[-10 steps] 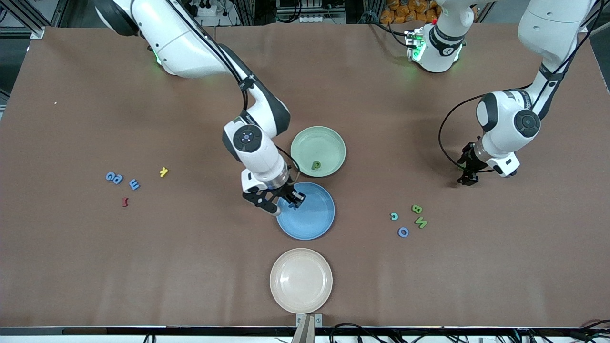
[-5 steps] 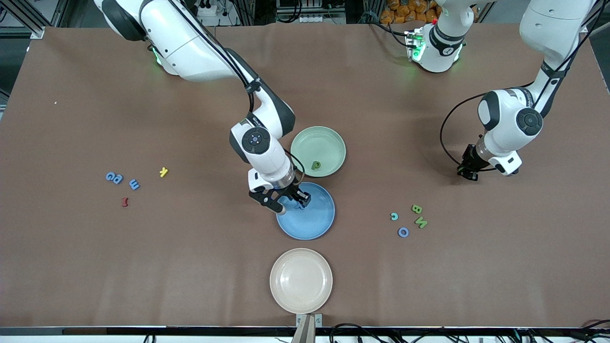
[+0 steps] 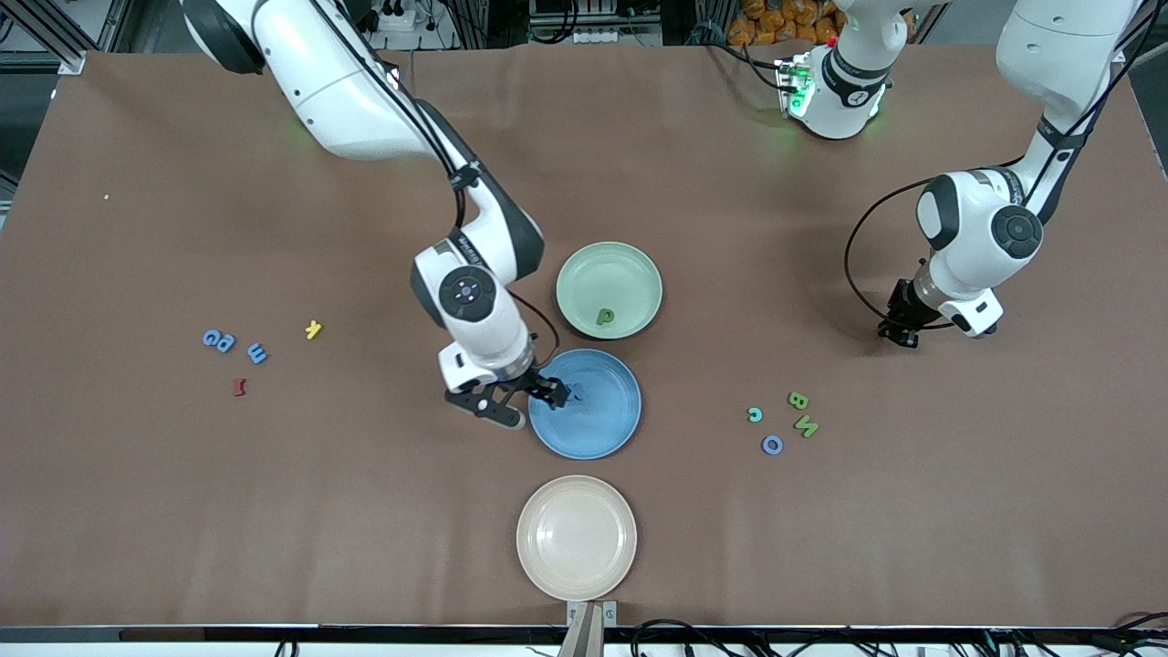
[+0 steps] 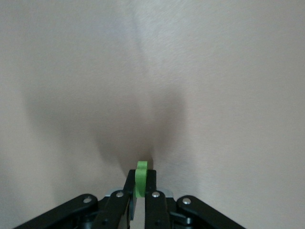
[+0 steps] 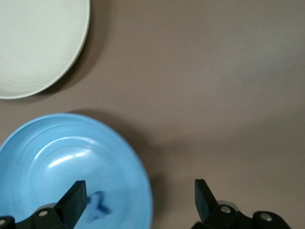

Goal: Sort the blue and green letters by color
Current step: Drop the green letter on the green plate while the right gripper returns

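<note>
My right gripper (image 3: 516,401) hangs open at the rim of the blue plate (image 3: 602,424). A blue X (image 3: 571,392) lies loose in that plate, beside one fingertip (image 5: 72,196); the X (image 5: 97,205) and the plate (image 5: 62,157) also show in the right wrist view. My left gripper (image 3: 899,334) is low over the table toward the left arm's end, shut on a small green letter (image 4: 141,172). A green P (image 3: 604,317) rests in the green plate (image 3: 584,269). Green B (image 3: 798,400) and N (image 3: 806,425) lie on the table. Blue letters (image 3: 219,341) and a blue E (image 3: 257,352) lie toward the right arm's end.
A cream plate (image 3: 577,538) sits nearest the front camera, also seen as the cream plate (image 5: 38,43) in the right wrist view. A teal letter (image 3: 755,414) and a blue O (image 3: 772,444) lie beside B and N. A yellow letter (image 3: 313,329) and a dark red letter (image 3: 240,387) lie by the blue E.
My right gripper opened, left the blue X in the blue plate and shifted toward the plate's rim. My left gripper closed on the green letter.
</note>
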You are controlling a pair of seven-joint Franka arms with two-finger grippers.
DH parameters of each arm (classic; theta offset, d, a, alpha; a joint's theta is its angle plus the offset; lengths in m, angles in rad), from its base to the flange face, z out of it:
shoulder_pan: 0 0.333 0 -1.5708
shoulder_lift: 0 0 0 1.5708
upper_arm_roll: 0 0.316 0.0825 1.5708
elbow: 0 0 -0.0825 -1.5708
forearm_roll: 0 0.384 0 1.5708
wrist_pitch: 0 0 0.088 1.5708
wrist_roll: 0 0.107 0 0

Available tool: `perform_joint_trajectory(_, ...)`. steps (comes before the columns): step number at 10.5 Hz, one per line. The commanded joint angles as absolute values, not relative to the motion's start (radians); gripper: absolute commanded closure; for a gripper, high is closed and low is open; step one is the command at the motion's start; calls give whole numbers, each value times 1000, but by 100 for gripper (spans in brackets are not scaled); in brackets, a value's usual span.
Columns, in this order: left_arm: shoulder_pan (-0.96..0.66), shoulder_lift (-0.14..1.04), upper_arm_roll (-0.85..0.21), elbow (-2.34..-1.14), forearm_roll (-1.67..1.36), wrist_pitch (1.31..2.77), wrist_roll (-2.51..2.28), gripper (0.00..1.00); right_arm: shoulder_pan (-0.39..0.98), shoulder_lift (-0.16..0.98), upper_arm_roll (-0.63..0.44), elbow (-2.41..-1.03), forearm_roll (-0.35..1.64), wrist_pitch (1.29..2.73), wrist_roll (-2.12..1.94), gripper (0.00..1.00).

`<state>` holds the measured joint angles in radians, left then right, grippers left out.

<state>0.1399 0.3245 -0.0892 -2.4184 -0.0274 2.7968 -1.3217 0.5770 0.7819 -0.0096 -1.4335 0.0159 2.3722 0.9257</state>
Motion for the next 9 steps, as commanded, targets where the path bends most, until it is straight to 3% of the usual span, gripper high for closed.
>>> perform_joint_trajectory(1,130,227,-122,-2389,-26,2713,-1321,100,476,628,-25,-1521,20,2246,586,0)
perform_joint_trajectory(5,77,232,-294,-2192,3,2513,-1324,100,278,395,-20,-1788,21,2244,161,0)
perform_joint_trajectory(9,-72,262,-342,-2117,14,2488,-1301,100,97,252,-21,-1908,98,2139,-287,0)
